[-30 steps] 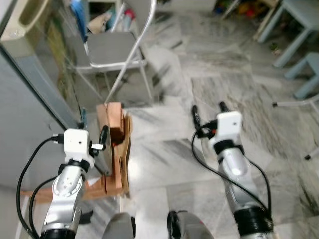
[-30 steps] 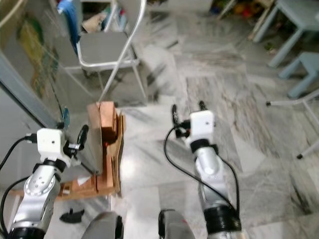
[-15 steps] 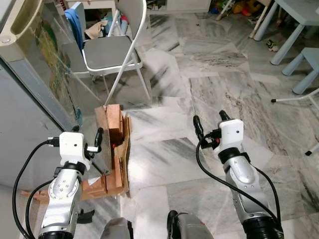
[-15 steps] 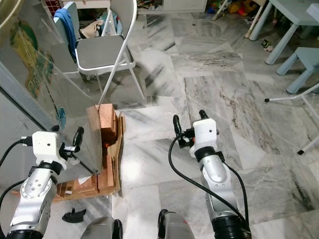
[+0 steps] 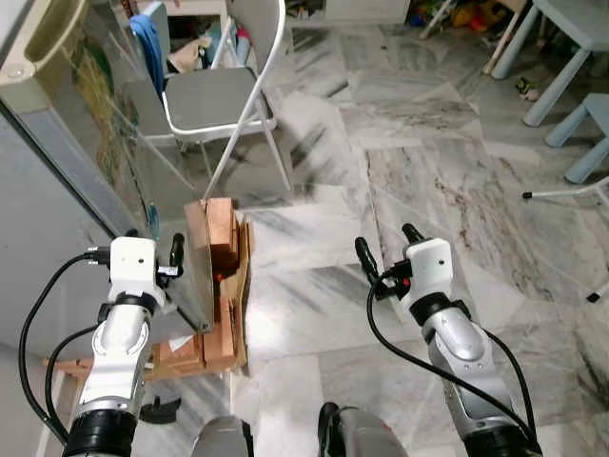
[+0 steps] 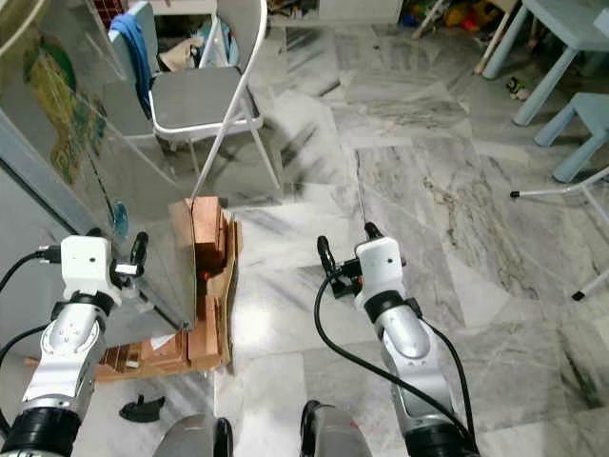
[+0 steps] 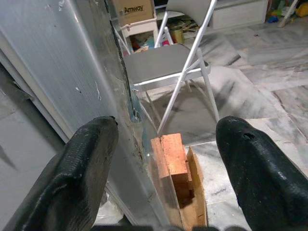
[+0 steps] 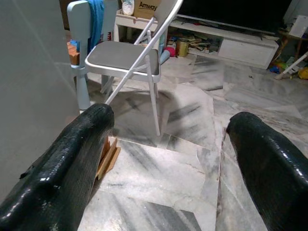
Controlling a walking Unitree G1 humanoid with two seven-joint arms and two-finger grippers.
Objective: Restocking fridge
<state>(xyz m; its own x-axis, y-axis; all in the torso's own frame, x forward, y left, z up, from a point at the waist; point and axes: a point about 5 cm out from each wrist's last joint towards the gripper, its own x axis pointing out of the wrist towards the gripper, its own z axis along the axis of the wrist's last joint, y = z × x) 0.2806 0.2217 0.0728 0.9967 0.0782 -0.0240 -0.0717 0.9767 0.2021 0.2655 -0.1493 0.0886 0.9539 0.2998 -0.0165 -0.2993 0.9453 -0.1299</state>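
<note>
Fridge door (image 5: 57, 143) at robot's left, silver edge running down toward wooden blocks (image 5: 219, 276) on marble floor (image 5: 428, 171). Left claw (image 5: 152, 249) spread open, fingers straddling door's lower edge, not clamped. Right claw (image 5: 388, 249) also open, empty, above bare floor, well apart from door. Grey folding chair (image 5: 224, 90) just beyond blocks. Blue bench (image 5: 571, 38) far right.

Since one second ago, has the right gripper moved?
Yes. The right gripper has drawn back toward the robot, away from the grey folding metal chair.
</note>
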